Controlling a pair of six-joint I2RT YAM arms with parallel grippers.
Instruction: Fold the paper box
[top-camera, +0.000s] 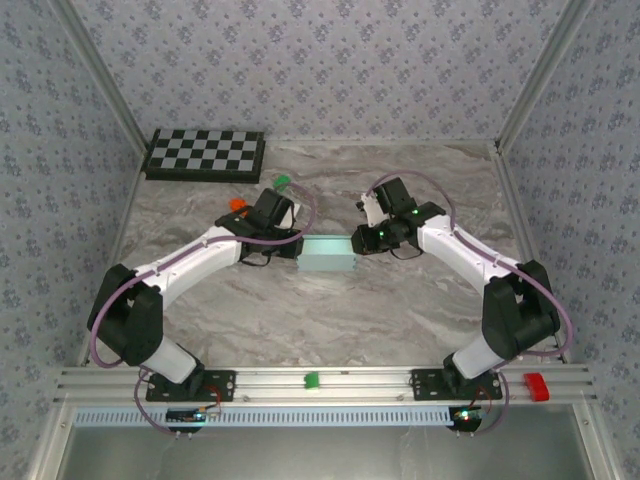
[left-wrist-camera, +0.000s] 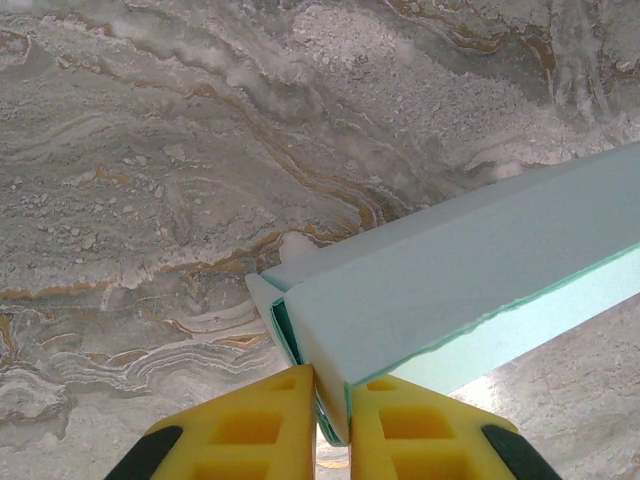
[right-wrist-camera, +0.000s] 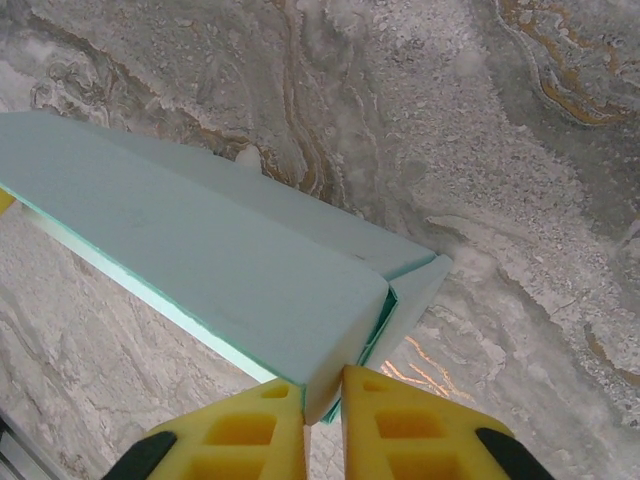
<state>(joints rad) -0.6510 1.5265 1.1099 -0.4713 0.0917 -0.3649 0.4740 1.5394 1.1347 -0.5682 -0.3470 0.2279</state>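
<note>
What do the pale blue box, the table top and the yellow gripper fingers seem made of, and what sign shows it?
The paper box: thin matte card, likely; thin cut edges, sharp creases.
The table top: grey marble pattern with tan veins; stone or printed laminate, unclear.
The left gripper's fingers: yellow matte plastic, seemingly; moulded recessed pockets.

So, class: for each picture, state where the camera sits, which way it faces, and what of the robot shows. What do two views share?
Top external: above and behind the robot, looking down on the table; left arm and right arm show.
Left wrist: on that wrist, facing down past the left gripper at the paper box.
Right wrist: likewise, past the right gripper.
Shared: both wrist views show that box.
</note>
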